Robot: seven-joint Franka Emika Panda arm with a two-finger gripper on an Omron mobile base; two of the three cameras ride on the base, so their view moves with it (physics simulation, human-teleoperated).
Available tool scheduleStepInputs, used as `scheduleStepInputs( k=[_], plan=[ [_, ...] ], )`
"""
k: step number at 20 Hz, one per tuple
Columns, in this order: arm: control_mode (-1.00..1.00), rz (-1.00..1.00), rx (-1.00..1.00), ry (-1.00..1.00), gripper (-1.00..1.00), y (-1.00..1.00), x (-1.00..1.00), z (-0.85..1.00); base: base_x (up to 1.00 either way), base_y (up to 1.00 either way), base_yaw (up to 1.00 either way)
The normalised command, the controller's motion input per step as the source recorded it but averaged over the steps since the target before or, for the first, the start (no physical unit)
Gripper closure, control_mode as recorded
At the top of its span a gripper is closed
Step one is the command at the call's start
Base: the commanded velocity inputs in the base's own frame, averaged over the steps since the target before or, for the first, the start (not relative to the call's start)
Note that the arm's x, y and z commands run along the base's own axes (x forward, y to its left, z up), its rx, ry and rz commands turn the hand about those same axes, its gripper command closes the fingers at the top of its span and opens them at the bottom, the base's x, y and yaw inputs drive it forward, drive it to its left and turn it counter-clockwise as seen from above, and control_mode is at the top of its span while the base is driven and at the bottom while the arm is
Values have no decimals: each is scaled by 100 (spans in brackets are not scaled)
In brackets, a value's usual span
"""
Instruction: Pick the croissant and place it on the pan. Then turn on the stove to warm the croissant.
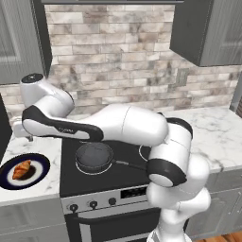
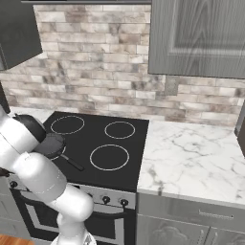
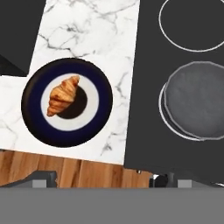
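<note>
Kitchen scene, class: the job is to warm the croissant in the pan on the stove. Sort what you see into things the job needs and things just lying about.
Needed:
croissant, on the plate
pan, on a front burner
stove
knobs

Lying about:
plate, only the croissant's present rest
counter
cabinets
brick wall

Croissant (image 3: 63, 95): golden orange-brown, darker ridged bands. Plate (image 3: 99, 114) under it: dark blue rim, white ring, dark centre. Pan (image 3: 196, 105): matte dark grey, handle black. Stove (image 2: 98, 136): black glass, four thin white ring outlines; front panel silver, knobs black. Counter (image 2: 191, 160): white marble, grey veining. Backsplash (image 1: 118, 56): beige-grey brick, mottled. Cabinets (image 2: 201, 36): grey. Floor (image 3: 87, 173): brown wood planks. Arm (image 1: 127, 125): white, dark joints.
</note>
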Motion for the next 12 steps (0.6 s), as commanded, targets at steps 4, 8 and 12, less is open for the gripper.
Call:
scheduleStepInputs(
  k=[4, 8, 12],
  plan=[
    [-100, -13, 0, 16, -100, 28, 0, -54, 0, 0, 0],
    [-100, -6, 0, 7, -100, 15, 2, -24, 0, 0, 0],
    [-100, 0, 0, 0, -100, 3, 0, -11, 0, 0, 0]
  ],
)
